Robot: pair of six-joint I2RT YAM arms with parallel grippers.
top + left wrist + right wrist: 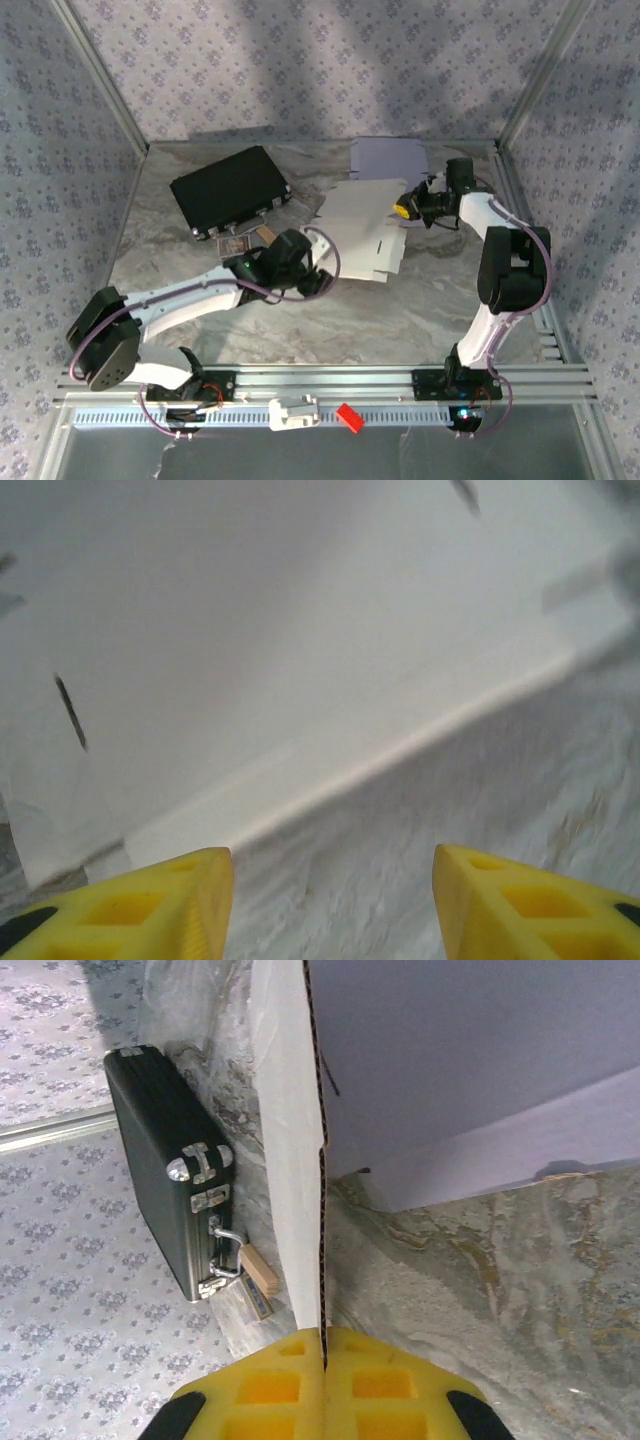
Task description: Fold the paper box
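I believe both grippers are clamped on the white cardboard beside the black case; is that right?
Only the right gripper is clamped on the cardboard; the left wrist view shows the left gripper open, short of it. The black case is beside it.

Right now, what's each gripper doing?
Left gripper: open, holding nothing.
Right gripper: closed on an edge of the paper box.

In the top view you are getting open marble across the lower centre of the table (400, 320), between the two arm bases. The black case (230, 188) is blocking the upper left, the lavender panel (385, 155) is crowding the back wall at upper centre, and the paper box (365, 235) is lying across the middle. The right gripper (405, 208), clamped on the box's edge, is standing in the way right of centre.
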